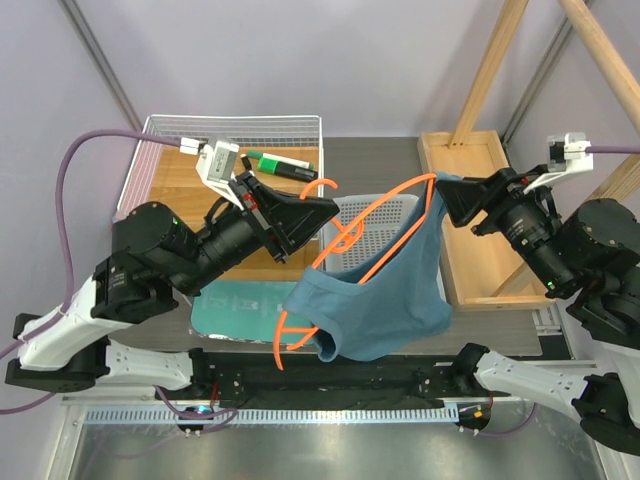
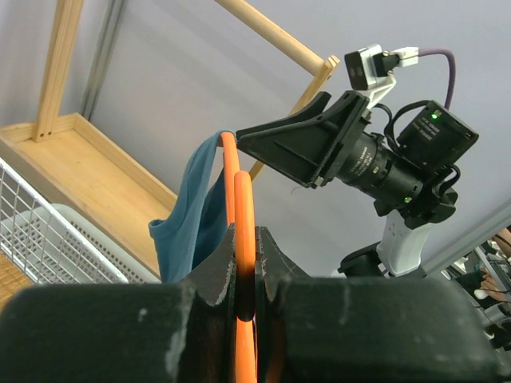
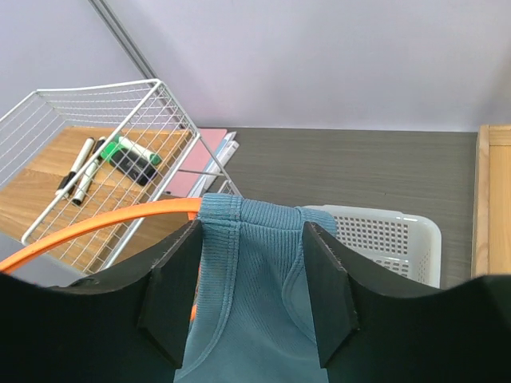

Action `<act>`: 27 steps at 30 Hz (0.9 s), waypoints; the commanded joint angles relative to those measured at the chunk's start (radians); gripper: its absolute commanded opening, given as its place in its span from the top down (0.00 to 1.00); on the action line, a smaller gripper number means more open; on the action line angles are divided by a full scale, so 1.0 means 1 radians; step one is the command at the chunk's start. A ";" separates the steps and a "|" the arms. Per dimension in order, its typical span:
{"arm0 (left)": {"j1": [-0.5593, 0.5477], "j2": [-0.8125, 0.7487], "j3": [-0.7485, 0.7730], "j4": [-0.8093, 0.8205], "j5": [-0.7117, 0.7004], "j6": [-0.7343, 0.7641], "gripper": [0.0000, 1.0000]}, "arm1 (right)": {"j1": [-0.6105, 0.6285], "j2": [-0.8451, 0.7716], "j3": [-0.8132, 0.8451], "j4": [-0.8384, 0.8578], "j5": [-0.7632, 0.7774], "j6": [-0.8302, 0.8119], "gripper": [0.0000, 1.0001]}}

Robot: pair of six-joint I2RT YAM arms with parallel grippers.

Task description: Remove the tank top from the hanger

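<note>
The orange hanger [image 1: 385,205] is held in the air over the white basket [image 1: 395,228]. My left gripper [image 1: 325,210] is shut on its rod near the hook, seen clamped in the left wrist view [image 2: 246,239]. The teal-blue tank top [image 1: 385,300] hangs from the hanger, one strap over its right end. My right gripper [image 1: 440,195] is at that end, open, with the strap [image 3: 255,271] lying between its spread fingers [image 3: 251,227]. The hanger's rod [image 3: 104,222] runs off to the left of them.
A wire basket [image 1: 160,130] with markers [image 1: 285,165] stands at the back left. A mint-green mat [image 1: 235,305] lies under the hanger. A wooden tray [image 1: 470,230] and slanted wooden posts stand on the right, close behind my right arm.
</note>
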 commanded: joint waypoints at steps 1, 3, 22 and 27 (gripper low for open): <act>-0.005 -0.032 -0.001 0.078 0.036 -0.022 1.00 | -0.001 0.011 -0.023 0.057 -0.028 0.007 0.43; -0.005 -0.033 -0.002 0.078 0.036 -0.022 1.00 | -0.001 0.005 -0.031 0.066 -0.036 0.007 0.46; -0.005 -0.028 -0.011 0.096 0.050 -0.029 1.00 | -0.001 -0.008 -0.103 0.106 0.002 0.007 0.71; -0.005 -0.035 -0.018 0.101 0.049 -0.029 1.00 | -0.001 -0.029 -0.140 0.126 0.048 0.007 0.81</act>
